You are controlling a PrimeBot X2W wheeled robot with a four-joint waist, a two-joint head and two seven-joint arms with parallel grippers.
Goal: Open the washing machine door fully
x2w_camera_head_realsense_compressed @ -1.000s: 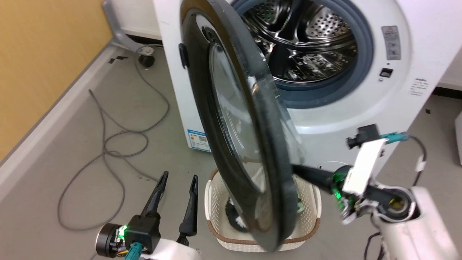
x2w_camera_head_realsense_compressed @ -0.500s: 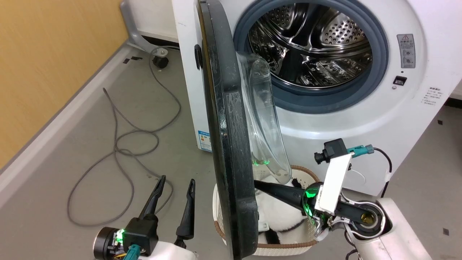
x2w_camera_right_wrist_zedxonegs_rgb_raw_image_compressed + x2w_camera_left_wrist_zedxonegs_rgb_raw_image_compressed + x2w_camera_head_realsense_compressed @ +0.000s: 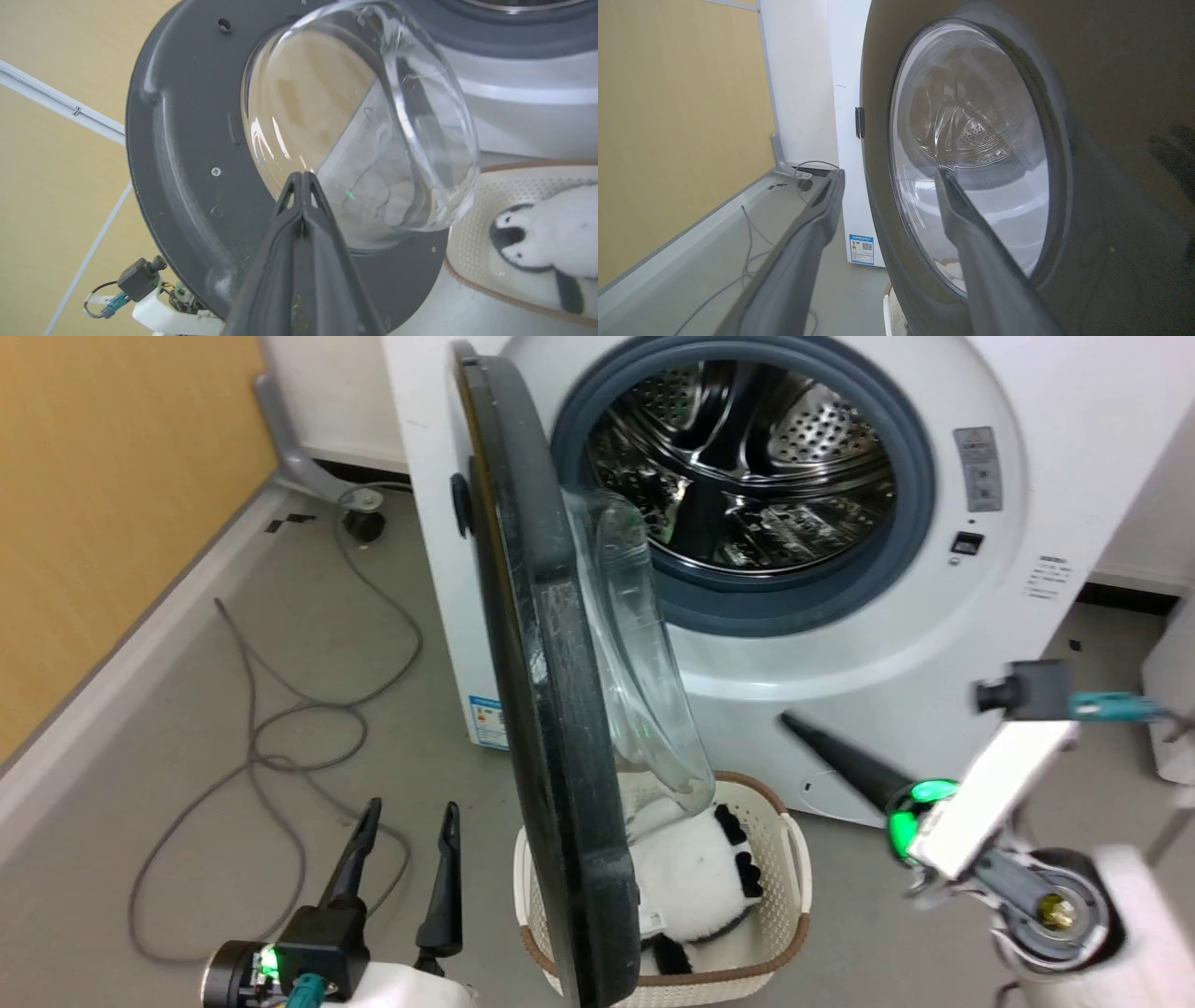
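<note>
The washing machine door (image 3: 532, 709) stands out from the washing machine (image 3: 840, 644) on its hinge side, edge-on to the head camera, with the steel drum (image 3: 738, 476) and grey gasket (image 3: 896, 523) uncovered behind it.

The right gripper (image 3: 789, 719) has its two fingers pressed together on nothing. It points at the door's dark grey inner face (image 3: 177, 163) and the bulging glass bowl (image 3: 327, 116), which lie ahead of its tip (image 3: 302, 176). In the head view the tip is apart from the bowl, on the washer side of the door, with a clear gap between.

The left gripper (image 3: 412, 805) sits on the other side, facing the glossy black outer face (image 3: 1111, 140). Its fingers are spread apart and empty (image 3: 889, 171), and the door rises just ahead and to the right of them without contact.

Below the right gripper's tip, under the door's lower edge, a white perforated basket (image 3: 794, 859) holds a black-and-white plush penguin (image 3: 691, 887). A grey cable (image 3: 280, 709) loops over the floor beyond the left gripper.
</note>
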